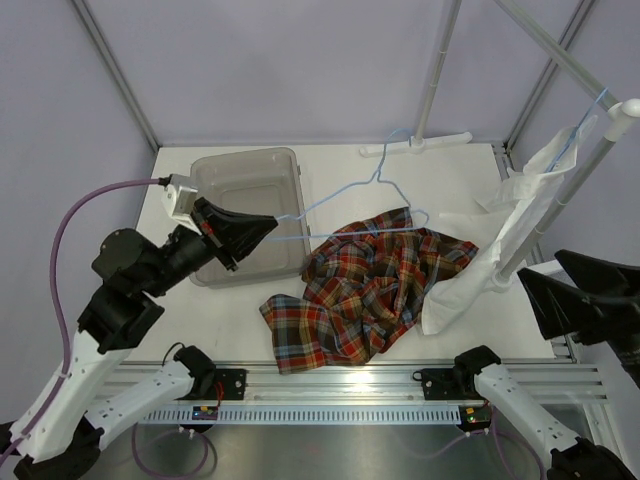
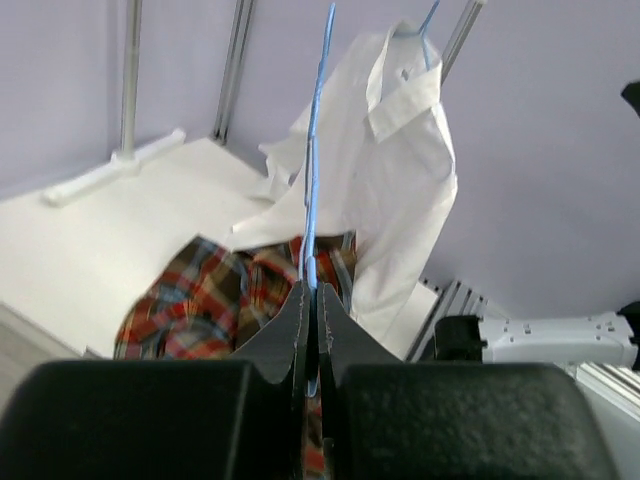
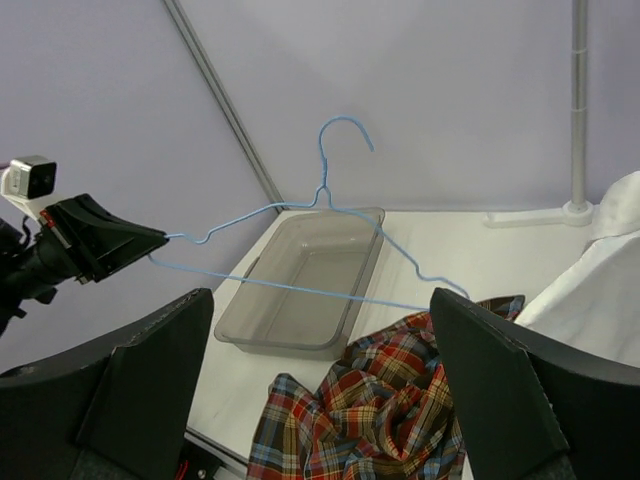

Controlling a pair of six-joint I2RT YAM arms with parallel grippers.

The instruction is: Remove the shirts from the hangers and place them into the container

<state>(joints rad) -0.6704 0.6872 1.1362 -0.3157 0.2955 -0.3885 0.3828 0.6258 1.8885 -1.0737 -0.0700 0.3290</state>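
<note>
My left gripper (image 2: 310, 296) pinches the blue hanger (image 2: 316, 140), whose wire rises edge-on past the top of view. Beyond it the plaid shirt (image 2: 200, 300) lies crumpled on the white table (image 2: 90, 240). The white shirt (image 2: 400, 170) hangs from a second hanger (image 2: 428, 20).

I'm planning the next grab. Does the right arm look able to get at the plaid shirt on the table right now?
Probably yes. The right tool is open and empty, and the plaid shirt lies in the open ahead of it. Only the hanging white shirt sits close beside that path and might get brushed.
</note>
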